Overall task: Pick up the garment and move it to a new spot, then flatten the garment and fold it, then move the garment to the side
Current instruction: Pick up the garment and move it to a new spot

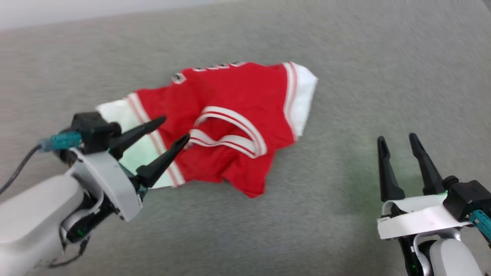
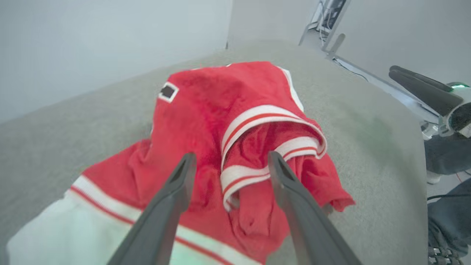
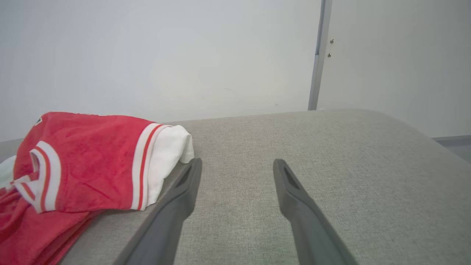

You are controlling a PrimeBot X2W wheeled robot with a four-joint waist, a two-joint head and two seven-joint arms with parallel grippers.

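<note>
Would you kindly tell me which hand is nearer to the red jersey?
Left. The left hand is open over the red jersey, at its collar; the right hand is open, apart from it on the right.

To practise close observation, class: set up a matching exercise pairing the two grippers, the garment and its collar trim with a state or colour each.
1 left gripper
2 right gripper
3 garment
4 collar trim

A white with red stripes
B open, over bare grey surface
C crumpled, mostly red
D open, fingers over the garment

Pairs: 1-D, 2-B, 3-C, 4-A
</note>
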